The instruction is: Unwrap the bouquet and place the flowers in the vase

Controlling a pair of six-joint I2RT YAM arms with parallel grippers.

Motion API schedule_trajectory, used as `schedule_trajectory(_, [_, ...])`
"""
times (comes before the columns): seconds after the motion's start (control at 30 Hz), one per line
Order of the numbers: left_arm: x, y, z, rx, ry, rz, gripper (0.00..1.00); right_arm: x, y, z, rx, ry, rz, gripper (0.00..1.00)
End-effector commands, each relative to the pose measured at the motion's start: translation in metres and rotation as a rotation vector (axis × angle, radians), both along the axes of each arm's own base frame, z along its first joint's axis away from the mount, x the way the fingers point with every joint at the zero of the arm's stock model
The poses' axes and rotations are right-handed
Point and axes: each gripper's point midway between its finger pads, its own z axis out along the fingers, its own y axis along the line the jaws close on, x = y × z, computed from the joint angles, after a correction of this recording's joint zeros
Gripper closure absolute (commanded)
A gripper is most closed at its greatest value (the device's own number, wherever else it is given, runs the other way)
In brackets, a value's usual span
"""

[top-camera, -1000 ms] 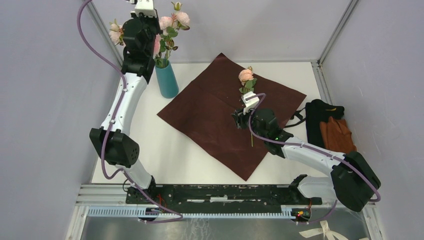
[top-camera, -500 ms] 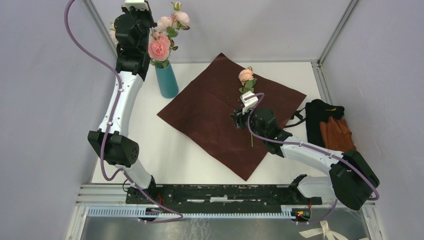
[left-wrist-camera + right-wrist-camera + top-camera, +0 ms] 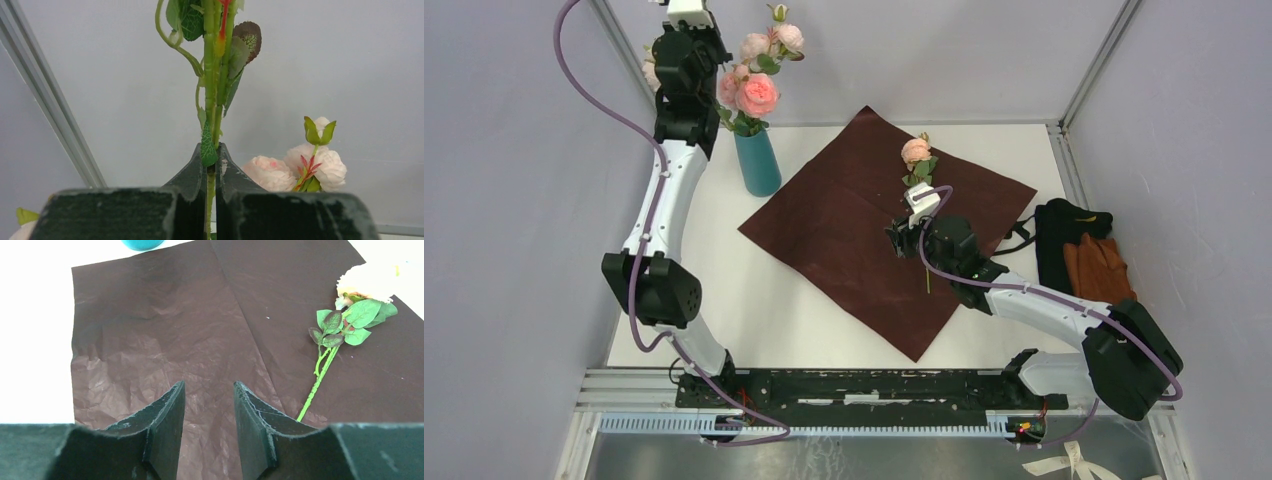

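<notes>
At the far left my left gripper (image 3: 210, 165) is raised high near the back corner, and its jaws are clenched on a thin green stem (image 3: 210, 95). In the left wrist view the stem runs straight up from between my fingertips, with leaves on it. I cannot tell which blossom belongs to that stem, or whether its lower end reaches into the vase.

Just to the right stands the teal vase (image 3: 757, 160), upright on the white table (image 3: 724, 300), near the back. The pink and peach flowers (image 3: 759, 92) cluster above its mouth, close beside my left wrist.

Further right the dark maroon wrapping paper (image 3: 844, 230) lies spread open and flat, one corner pointing to the back. One peach rose (image 3: 915, 152) lies on it, bloom towards the back, its stem running down towards me.

My right gripper (image 3: 207, 390) hovers low over the paper, just left of that rose's stem. Its jaws are parted and hold nothing; only creased paper shows between them.

At the far right edge a black-and-orange cloth pile (image 3: 1084, 255) rests on the table, beside the paper's right corner.
</notes>
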Motion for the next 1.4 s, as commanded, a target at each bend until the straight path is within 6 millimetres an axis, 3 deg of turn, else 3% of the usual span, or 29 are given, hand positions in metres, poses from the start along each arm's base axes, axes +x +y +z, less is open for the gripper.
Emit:
schedule_trajectory(0.0, [0.002,-0.006,-0.008,-0.061,-0.007,-0.035,0.98,0.007,0.006,0.03,0.06,-0.066,0.001,0.54])
schedule_trajectory(0.4, [0.006,-0.005,-0.036,-0.102,0.043,-0.022,0.98,0.006,0.007,0.03,0.067,-0.066,0.008,0.54])
schedule_trajectory(0.7, [-0.015,-0.002,0.009,-0.088,-0.018,-0.022,0.98,0.005,0.009,0.03,0.073,-0.064,0.014,0.54])
schedule_trajectory(1.07, [-0.033,-0.002,0.031,-0.101,-0.043,-0.032,0.98,0.005,0.01,0.031,0.079,-0.064,0.02,0.54])
schedule_trajectory(1.37, [-0.02,0.0,0.008,-0.085,0.01,-0.011,0.98,0.004,0.012,0.032,0.086,-0.063,0.027,0.54])
